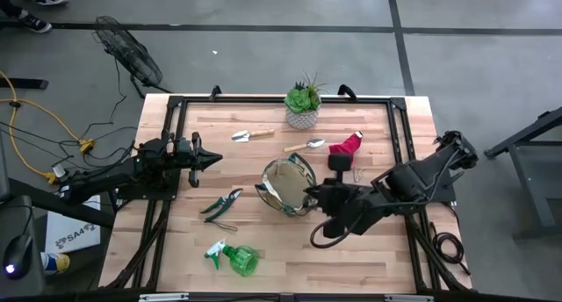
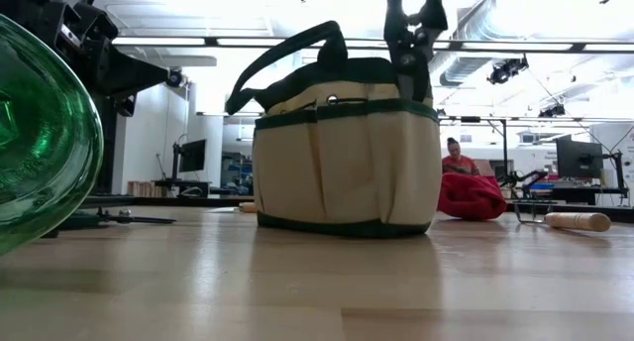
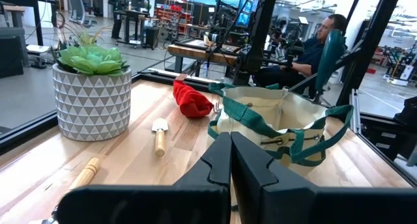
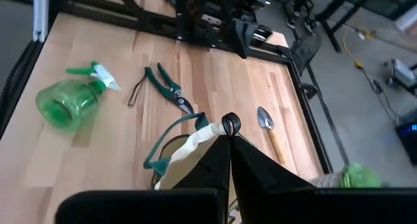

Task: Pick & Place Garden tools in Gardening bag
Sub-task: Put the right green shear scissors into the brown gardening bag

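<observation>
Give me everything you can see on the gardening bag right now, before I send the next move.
The gardening bag is a round, soft khaki fabric tote with dark green trim, outer pockets and green loop handles. It stands upright on the wooden table, mouth open, near the middle. The right gripper is shut above it. A slim tool lies inside it. The red cone-shaped piece lies apart, beyond it.

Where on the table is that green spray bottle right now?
From above, the green spray bottle lies on its side near the table's front edge, left of centre, just below the pruning shears and left of the gardening bag.
</observation>
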Motion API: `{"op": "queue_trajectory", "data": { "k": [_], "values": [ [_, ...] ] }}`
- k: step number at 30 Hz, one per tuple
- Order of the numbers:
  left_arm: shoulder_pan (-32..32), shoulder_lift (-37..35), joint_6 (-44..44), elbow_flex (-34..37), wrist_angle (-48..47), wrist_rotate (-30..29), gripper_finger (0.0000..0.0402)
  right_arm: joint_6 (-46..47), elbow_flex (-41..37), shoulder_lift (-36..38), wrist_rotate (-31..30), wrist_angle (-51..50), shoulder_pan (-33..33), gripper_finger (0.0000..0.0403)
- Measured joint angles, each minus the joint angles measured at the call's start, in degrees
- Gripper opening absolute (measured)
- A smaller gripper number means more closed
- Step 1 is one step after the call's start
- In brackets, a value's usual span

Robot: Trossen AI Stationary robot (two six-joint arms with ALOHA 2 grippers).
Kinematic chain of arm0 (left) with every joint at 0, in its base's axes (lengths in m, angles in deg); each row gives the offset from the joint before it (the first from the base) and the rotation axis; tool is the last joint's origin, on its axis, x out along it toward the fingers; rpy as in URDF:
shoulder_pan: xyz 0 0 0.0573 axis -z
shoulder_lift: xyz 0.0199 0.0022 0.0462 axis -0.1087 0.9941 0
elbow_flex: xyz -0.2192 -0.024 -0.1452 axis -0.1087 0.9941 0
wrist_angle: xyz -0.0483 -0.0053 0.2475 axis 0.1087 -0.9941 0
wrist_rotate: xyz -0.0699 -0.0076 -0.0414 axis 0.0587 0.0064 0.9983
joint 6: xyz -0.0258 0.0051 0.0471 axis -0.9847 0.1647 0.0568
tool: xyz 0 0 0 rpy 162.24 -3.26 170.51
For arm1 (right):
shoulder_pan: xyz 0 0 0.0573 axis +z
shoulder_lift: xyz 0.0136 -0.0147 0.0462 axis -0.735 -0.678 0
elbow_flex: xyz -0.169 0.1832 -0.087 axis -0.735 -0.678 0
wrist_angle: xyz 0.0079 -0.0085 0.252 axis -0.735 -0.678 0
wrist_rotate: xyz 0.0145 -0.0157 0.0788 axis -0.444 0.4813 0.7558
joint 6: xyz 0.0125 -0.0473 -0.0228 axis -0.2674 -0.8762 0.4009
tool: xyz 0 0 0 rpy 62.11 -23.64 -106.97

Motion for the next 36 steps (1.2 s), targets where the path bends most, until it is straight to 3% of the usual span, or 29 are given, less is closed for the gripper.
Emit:
{"op": "queue_trajectory", "data": {
  "k": [11, 15, 23, 32, 36],
  "values": [
    [0.0, 0.0, 0.0, 0.0, 0.0, 0.0, 0.0000, -14.8, -2.5, 0.0, 8.8, 4.9, -1.7, 0.0003],
    [0.0, 0.0, 0.0, 0.0, 0.0, 0.0, 0.0000, -16.3, -2.5, -0.2, 8.7, 3.7, -2.0, 0.0003],
    [0.0, 0.0, 0.0, 0.0, 0.0, 0.0, 0.0000, -0.3, -2.5, -0.2, 0.7, -2.2, -2.3, 0.0003],
    [0.0, 0.0, 0.0, 0.0, 0.0, 0.0, 0.0000, 18.8, -2.5, -0.2, 0.4, -5.8, -2.3, 0.0003],
    [0.0, 0.0, 0.0, 0.0, 0.0, 0.0, 0.0000, 23.1, -2.5, -0.2, 0.3, -5.9, -2.6, 0.0003]
  ]
}}
